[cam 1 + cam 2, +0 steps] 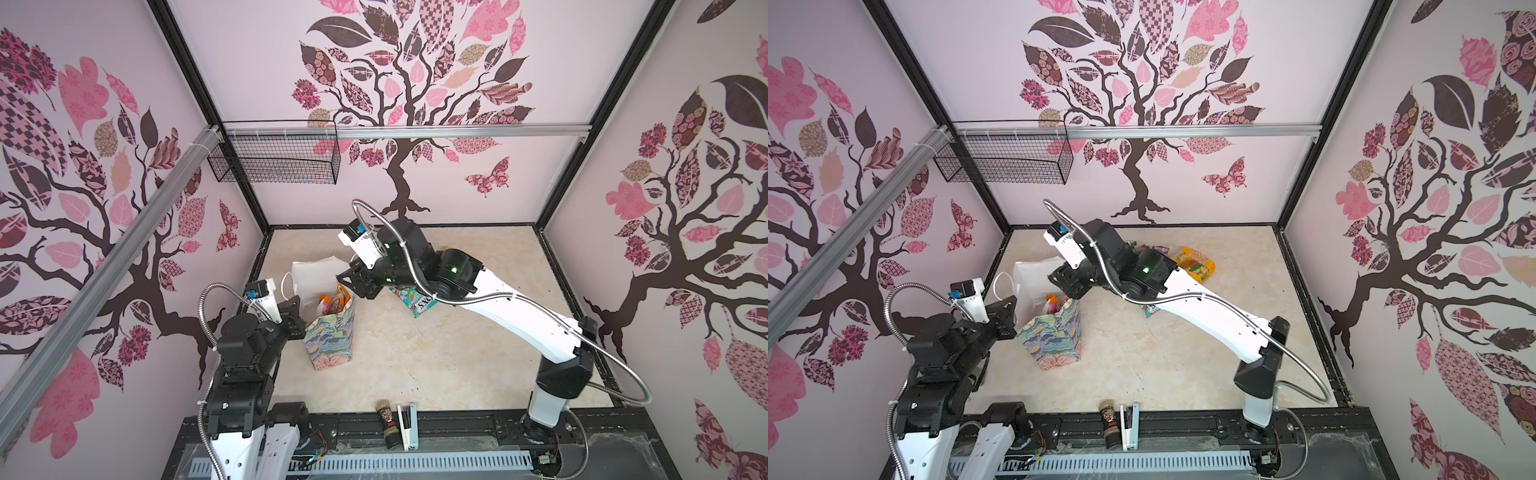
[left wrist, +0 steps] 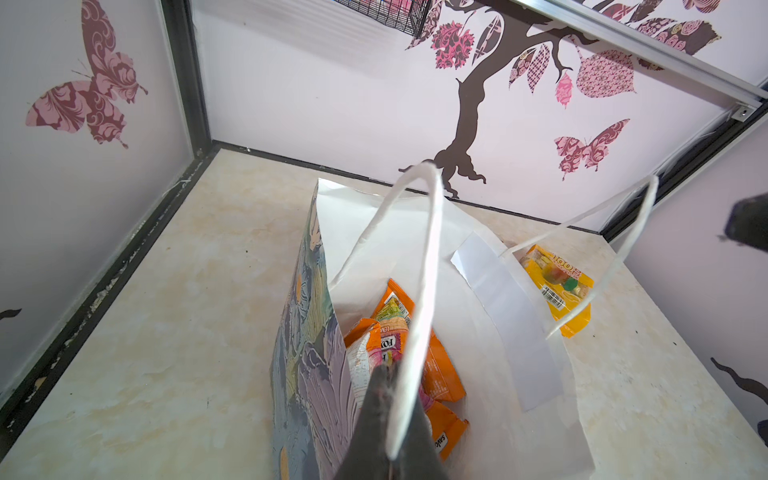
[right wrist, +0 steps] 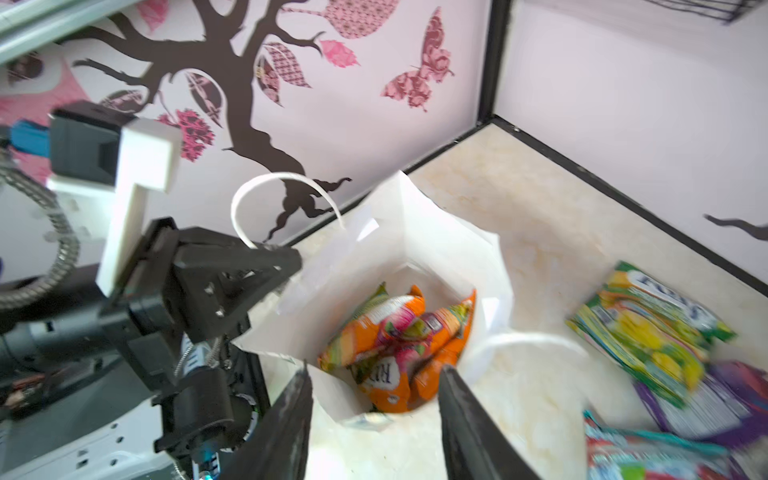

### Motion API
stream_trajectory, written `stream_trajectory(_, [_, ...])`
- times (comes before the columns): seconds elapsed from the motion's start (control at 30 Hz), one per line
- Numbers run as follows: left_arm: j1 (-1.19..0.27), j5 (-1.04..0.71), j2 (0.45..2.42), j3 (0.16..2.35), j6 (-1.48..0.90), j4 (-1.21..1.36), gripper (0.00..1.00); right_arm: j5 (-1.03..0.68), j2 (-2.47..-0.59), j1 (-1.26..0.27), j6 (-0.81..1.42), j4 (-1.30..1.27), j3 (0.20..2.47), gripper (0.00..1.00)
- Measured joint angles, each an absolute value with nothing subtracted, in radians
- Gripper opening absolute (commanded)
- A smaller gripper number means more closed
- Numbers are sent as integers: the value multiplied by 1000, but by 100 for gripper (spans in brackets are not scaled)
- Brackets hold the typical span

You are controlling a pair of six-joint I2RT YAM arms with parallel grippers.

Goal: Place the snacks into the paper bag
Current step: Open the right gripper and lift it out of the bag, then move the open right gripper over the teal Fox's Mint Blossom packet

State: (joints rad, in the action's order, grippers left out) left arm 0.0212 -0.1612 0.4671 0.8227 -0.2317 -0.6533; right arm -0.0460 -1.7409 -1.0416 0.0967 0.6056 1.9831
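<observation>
The paper bag (image 1: 328,332) stands upright on the table (image 1: 457,353), orange snacks (image 3: 395,332) inside. The right gripper (image 3: 376,370) hangs over its open mouth, fingers apart, empty. The left gripper (image 2: 387,372), fingers together, pinches the rim beside a cord handle (image 2: 428,249). A green-yellow packet (image 3: 648,328) and a teal packet (image 1: 415,303) lie nearby.

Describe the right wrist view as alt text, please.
The right tool hangs open over the paper bag, orange packets lying inside. The left tool pinches its handle; a green-yellow packet and a purple packet lie on the table beside it.
</observation>
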Motion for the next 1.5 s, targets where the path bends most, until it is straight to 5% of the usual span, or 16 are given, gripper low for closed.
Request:
stream_trajectory(0.53, [21,-167,500,822,-238,-653,0,356,-1224,-1035,162,513,1301,78])
stream_trajectory(0.77, [21,-170,504,822,-237,-652,0,440,-1222,-998,208,478,1073,100])
stream_trajectory(1.5, [21,-166,525,822,-234,-652,0,580,-1578,-987,152,260,931,100])
